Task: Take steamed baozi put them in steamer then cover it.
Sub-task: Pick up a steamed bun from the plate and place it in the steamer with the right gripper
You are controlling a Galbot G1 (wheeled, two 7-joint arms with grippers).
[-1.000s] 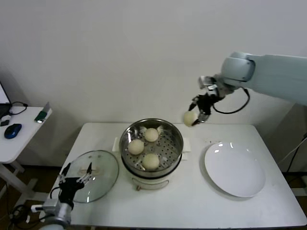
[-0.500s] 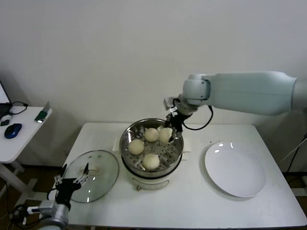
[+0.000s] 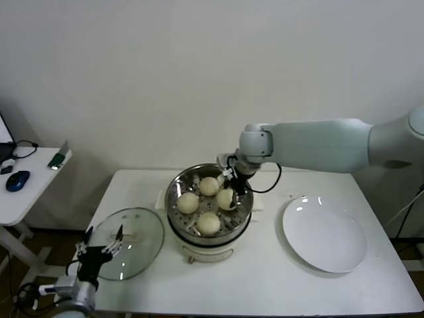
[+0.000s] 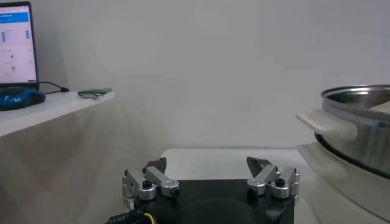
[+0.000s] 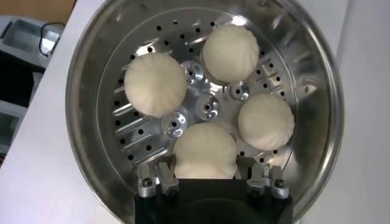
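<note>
Here, the right gripper [image 3: 230,187] reaches down inside the steamer [image 3: 246,199], its jaws pinching the fourth steamed baozi [image 3: 225,198] at the right side of the perforated tray. The other three buns already lie on that tray: one at the back [image 3: 209,186], one on the left [image 3: 188,203] and one at the front [image 3: 209,224]. From the right wrist view, the held bun [image 5: 205,150] sits between the two fingers [image 5: 153,180], with the rest spread around the tray's centre. The steamer stands uncovered in the middle of the white table [image 3: 265,278]. The glass lid [image 3: 136,238] lies flat on the table to the steamer's left, and a white plate [image 3: 324,233] rests to its right. The left gripper [image 3: 98,254] hangs low at the table's near left corner, beside the lid, jaws spread wide and holding nothing.
</note>
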